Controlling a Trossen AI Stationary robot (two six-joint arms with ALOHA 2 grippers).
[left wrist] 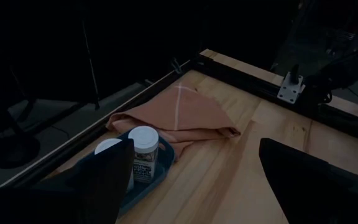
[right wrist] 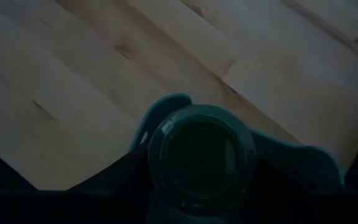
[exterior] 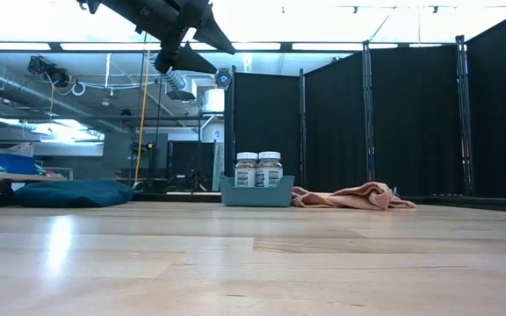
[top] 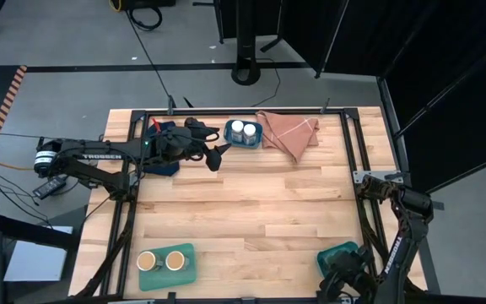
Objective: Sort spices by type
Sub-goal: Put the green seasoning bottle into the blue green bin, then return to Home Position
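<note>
Two white-lidded jars (top: pixel 243 130) stand in a teal tray (top: pixel 254 140) at the far edge, also seen in the left wrist view (left wrist: pixel 143 149). My left gripper (top: pixel 218 158) hangs open and high in the air just left of that tray (exterior: pixel 191 39), touching nothing. Two tan-lidded jars (top: pixel 161 261) stand in a teal tray (top: pixel 184 274) at the near left. My right gripper (top: pixel 344 277) is over a teal tray (top: pixel 337 253) at the near right, around a green-lidded jar (right wrist: pixel 194 155). A second green-lidded jar does not show. My right gripper comes at the green-lidded jar from above, pointing down, one dark finger (right wrist: pixel 114 180) on each side of the jar's body below the lid (right wrist: pixel 194 124). The jar is upright over the teal tray (right wrist: pixel 303 165). Its base is hidden, so I cannot tell whether it stands in the tray.
A peach cloth (top: pixel 290 133) lies crumpled at the far edge, right of the white-lid tray. A dark blue cloth (top: pixel 163 152) lies under my left arm. A black frame (top: pixel 353 143) runs round the table. The middle boards (top: pixel 251 211) are bare wood.
</note>
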